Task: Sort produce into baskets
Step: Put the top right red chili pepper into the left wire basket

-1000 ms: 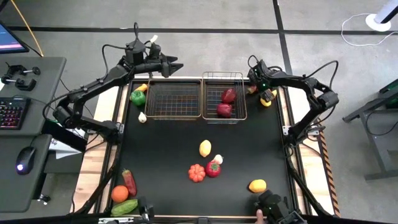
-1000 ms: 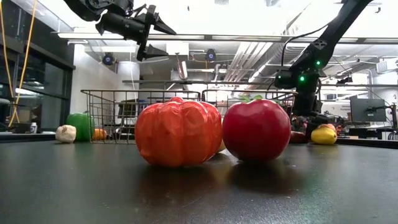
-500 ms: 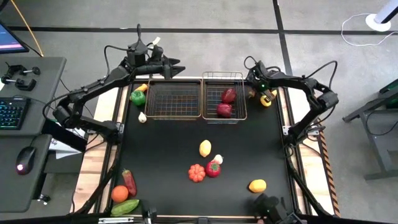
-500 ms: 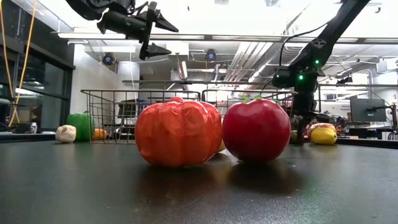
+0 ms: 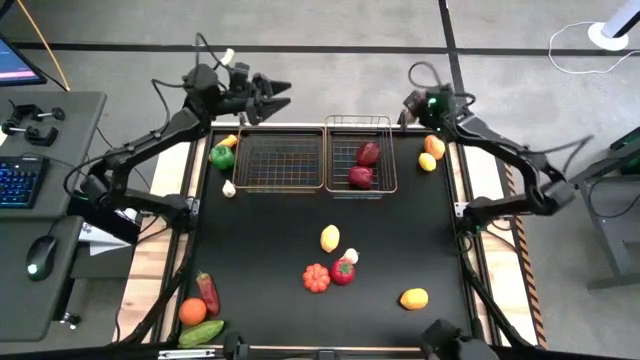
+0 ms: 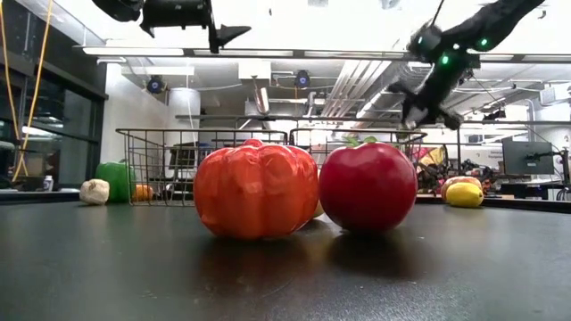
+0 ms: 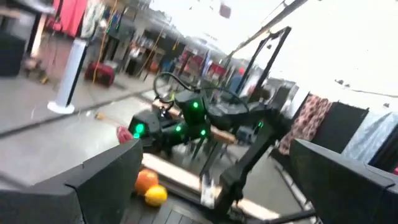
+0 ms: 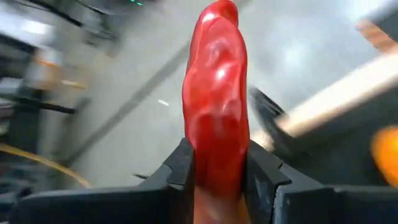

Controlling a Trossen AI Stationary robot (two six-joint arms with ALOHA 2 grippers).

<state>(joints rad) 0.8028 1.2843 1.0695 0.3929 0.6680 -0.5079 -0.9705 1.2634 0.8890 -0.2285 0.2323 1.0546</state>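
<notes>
The black bench (image 5: 270,230) carried two wire baskets (image 5: 278,160) at twelve o'clock, the right one (image 5: 360,131) already holding two red pieces. Loose produce (image 5: 329,238) lay toward six o'clock. The right tool (image 8: 217,168) was clamped on a long red pepper (image 8: 216,106), raised at one o'clock; carrying it over a basket was judged next. The left tool (image 5: 278,95) hung wide open, empty, at eleven o'clock.

Glossy plastic red pepper (image 8: 216,93); thin wire-mesh baskets (image 5: 279,160); matt black table (image 5: 270,240).
</notes>
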